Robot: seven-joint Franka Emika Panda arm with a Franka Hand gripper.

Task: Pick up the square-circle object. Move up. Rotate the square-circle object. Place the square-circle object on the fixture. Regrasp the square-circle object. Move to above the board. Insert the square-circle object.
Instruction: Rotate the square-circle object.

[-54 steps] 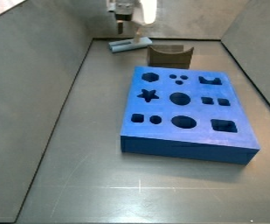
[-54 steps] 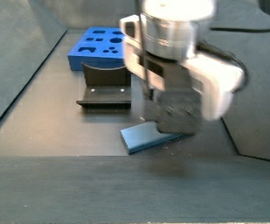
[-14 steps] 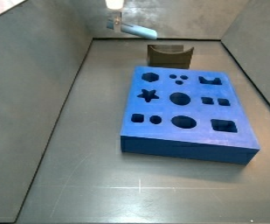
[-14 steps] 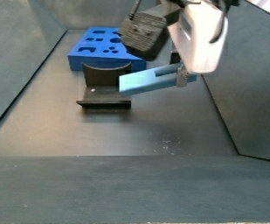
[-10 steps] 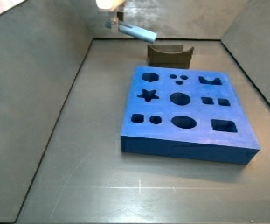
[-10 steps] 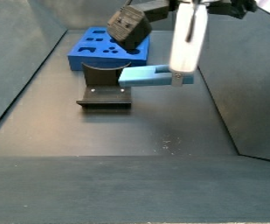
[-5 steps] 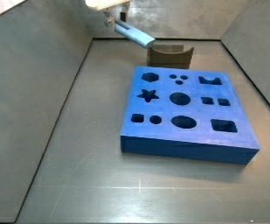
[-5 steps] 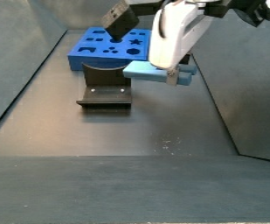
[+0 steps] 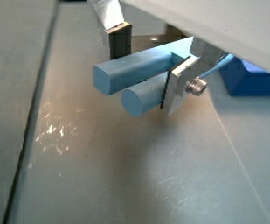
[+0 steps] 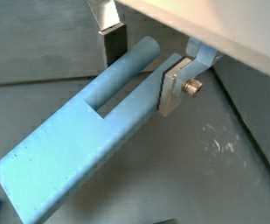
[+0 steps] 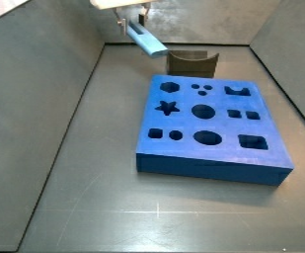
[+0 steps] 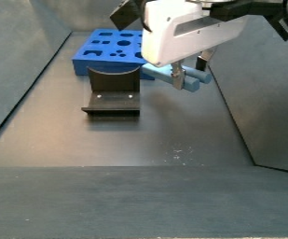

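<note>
Now | board (image 11: 210,128) flat on floor, well below and apart from gripper | fixture (image 12: 113,97) on floor to one side of gripper, empty | gripper (image 9: 148,64) aloft, fingers (image 10: 172,87) pinching peg | peg (image 10: 88,138) clamped between pads, tilted, off the floor

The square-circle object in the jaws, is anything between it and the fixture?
Nothing visible. The gripper holds the square-circle object in the air, beside the fixture, with only open space between them.

Dark grey matte floor (image 11: 102,168), faintly scuffed, a pale seam toward 6 o'clock; plain grey walls (image 11: 42,49) rise at 9, 12 and 3 o'clock.
</note>
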